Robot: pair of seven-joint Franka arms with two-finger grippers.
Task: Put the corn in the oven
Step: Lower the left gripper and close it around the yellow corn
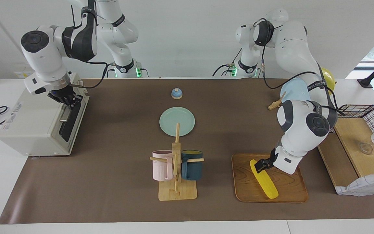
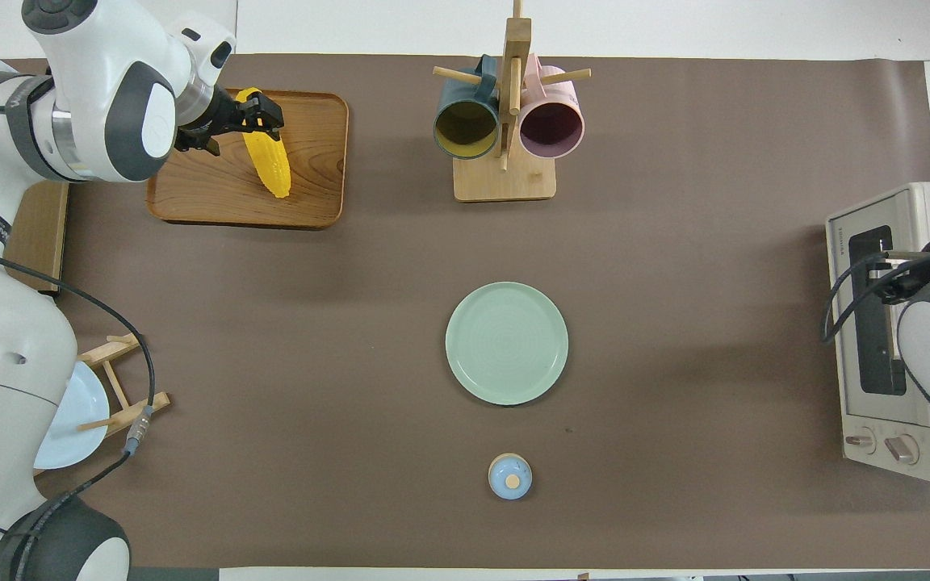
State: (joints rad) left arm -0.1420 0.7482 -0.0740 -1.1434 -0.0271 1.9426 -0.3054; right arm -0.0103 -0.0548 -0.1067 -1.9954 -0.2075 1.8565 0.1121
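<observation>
The yellow corn [image 1: 266, 183] [image 2: 270, 161] lies on a wooden tray [image 1: 287, 191] toward the left arm's end of the table. My left gripper [image 1: 259, 164] [image 2: 255, 117] is down at the cob. It is open, with a finger on each side of the cob. The off-white oven [image 1: 28, 123] [image 2: 877, 420] stands at the right arm's end with its dark glass door [image 1: 66, 125] closed. At the top of that door my right gripper [image 1: 67, 99] [image 2: 889, 274] is shut at the metal bar handle [image 1: 65, 113].
A wooden mug rack [image 1: 176, 191] holds a pink and a dark blue mug mid-table. Nearer the robots lie a green plate [image 1: 177, 121] and a small blue knob [image 1: 176, 93]. A plate rack [image 1: 295, 91] and a wooden shelf with a wire basket [image 1: 352, 136] stand beside the tray.
</observation>
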